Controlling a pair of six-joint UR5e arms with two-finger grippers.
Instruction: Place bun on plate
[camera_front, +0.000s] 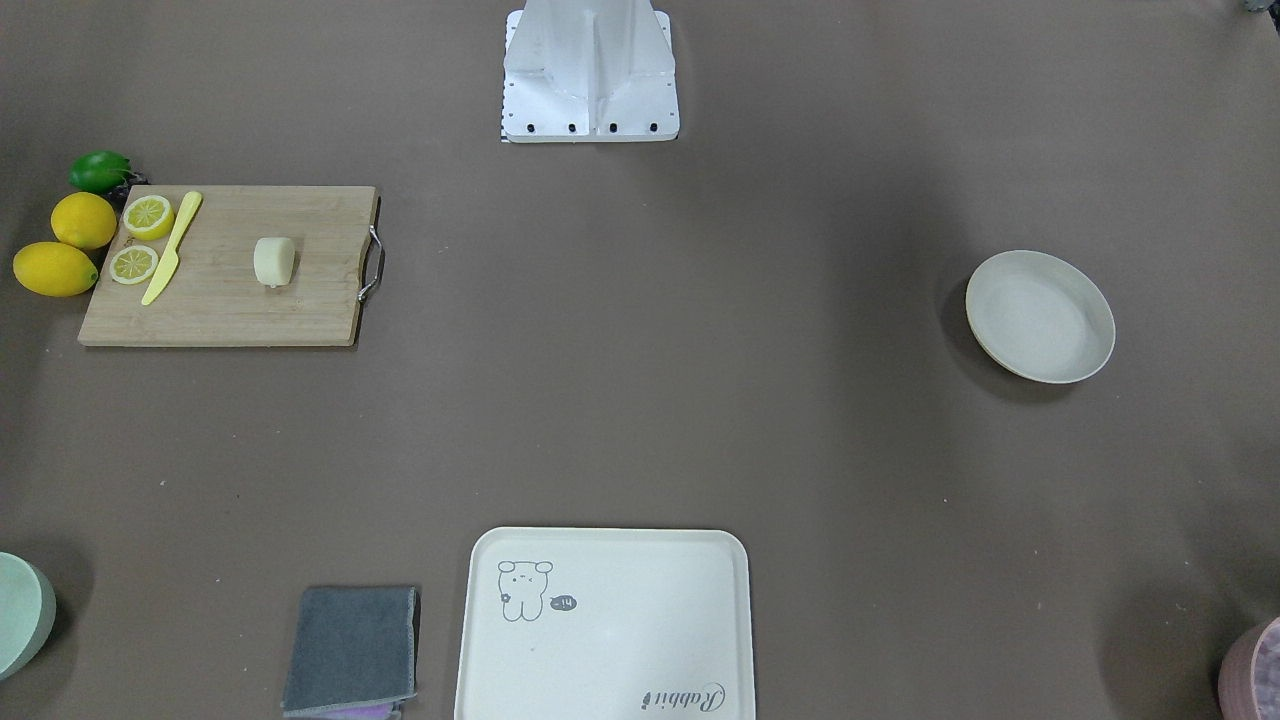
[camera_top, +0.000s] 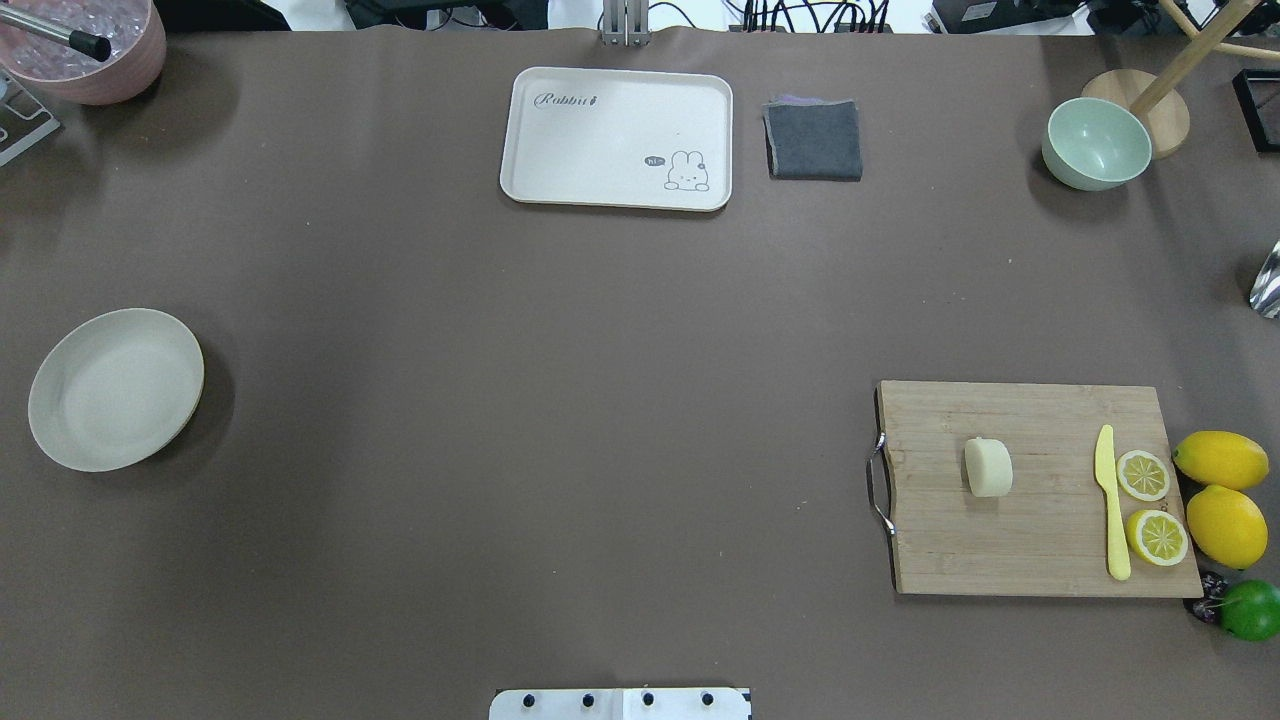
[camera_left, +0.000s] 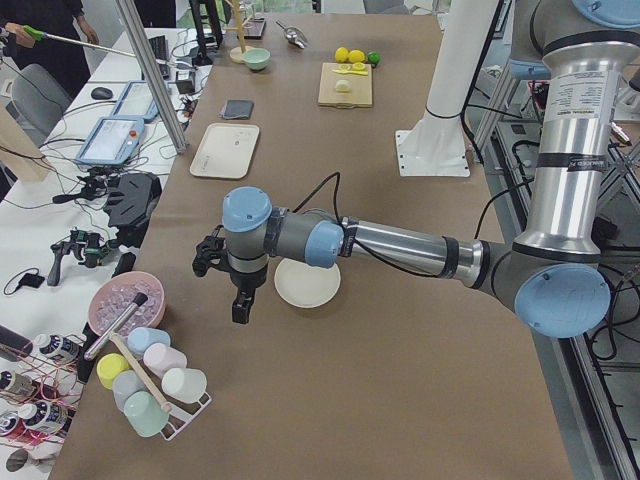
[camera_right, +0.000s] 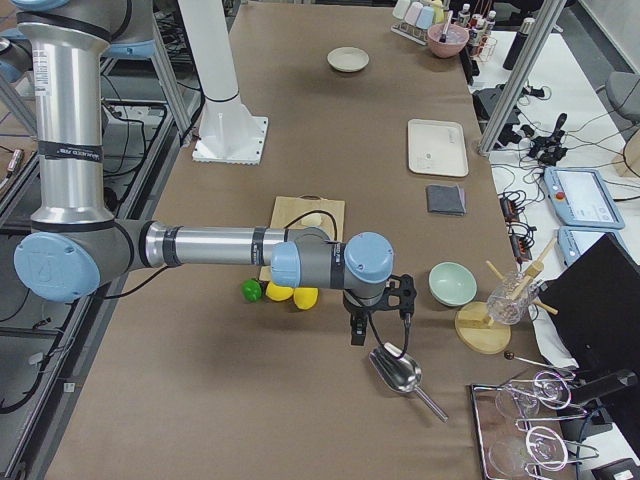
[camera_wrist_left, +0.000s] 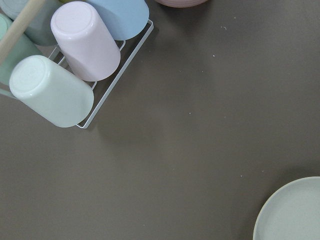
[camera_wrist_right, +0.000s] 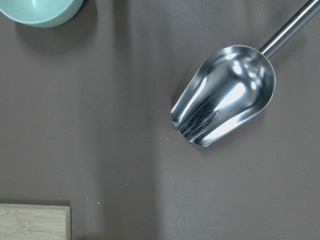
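The bun (camera_front: 274, 260) (camera_top: 988, 467), a pale cream lump, lies on a wooden cutting board (camera_top: 1040, 490) on the robot's right side. The plate (camera_front: 1040, 316) (camera_top: 116, 389), round, off-white and bare, sits far across the table on the robot's left; its rim (camera_wrist_left: 295, 215) shows in the left wrist view. My left gripper (camera_left: 240, 310) hangs beside the plate, and I cannot tell its state. My right gripper (camera_right: 358, 332) hangs past the board's end above a metal scoop, and I cannot tell its state either. Neither gripper shows in the overhead or front views.
On the board lie a yellow knife (camera_top: 1110, 505) and two lemon slices (camera_top: 1143, 475); whole lemons (camera_top: 1220, 460) and a lime (camera_top: 1250, 608) sit beside it. A cream tray (camera_top: 618, 138), grey cloth (camera_top: 814, 140), green bowl (camera_top: 1095, 143), scoop (camera_wrist_right: 225, 95) and cup rack (camera_wrist_left: 75, 65) line the edges.
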